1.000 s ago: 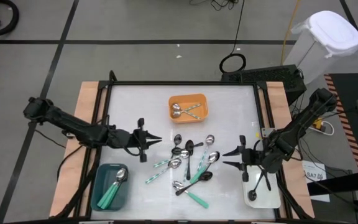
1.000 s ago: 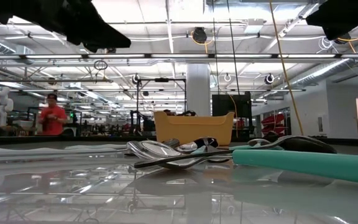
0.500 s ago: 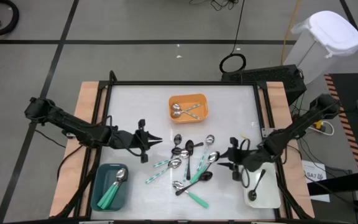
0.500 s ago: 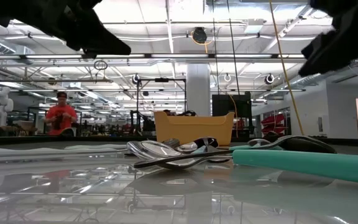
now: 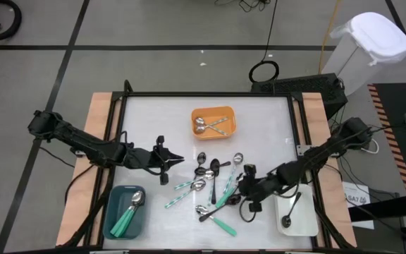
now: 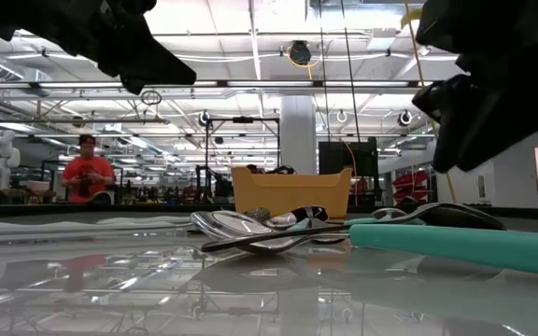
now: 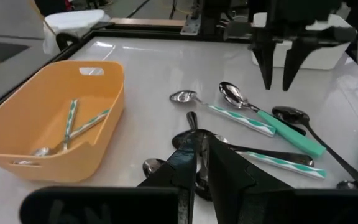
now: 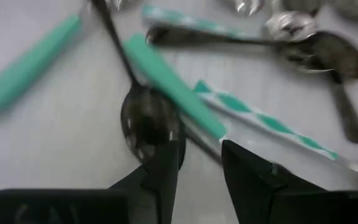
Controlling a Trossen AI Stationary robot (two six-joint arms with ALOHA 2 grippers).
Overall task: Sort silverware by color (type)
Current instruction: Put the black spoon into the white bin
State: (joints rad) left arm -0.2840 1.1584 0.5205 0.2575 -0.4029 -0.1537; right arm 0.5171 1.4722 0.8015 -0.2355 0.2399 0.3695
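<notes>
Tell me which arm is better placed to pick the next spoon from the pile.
Right. The right gripper hangs open at the pile's edge, directly over a black spoon. The left gripper waits shut, short of the pile.

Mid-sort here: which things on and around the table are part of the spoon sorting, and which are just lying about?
Part of the job:
- loose spoons
- orange tray
- teal tray
- white tray
- right end effector
- left end effector

Lying about:
- white bin
- cable coil
</notes>
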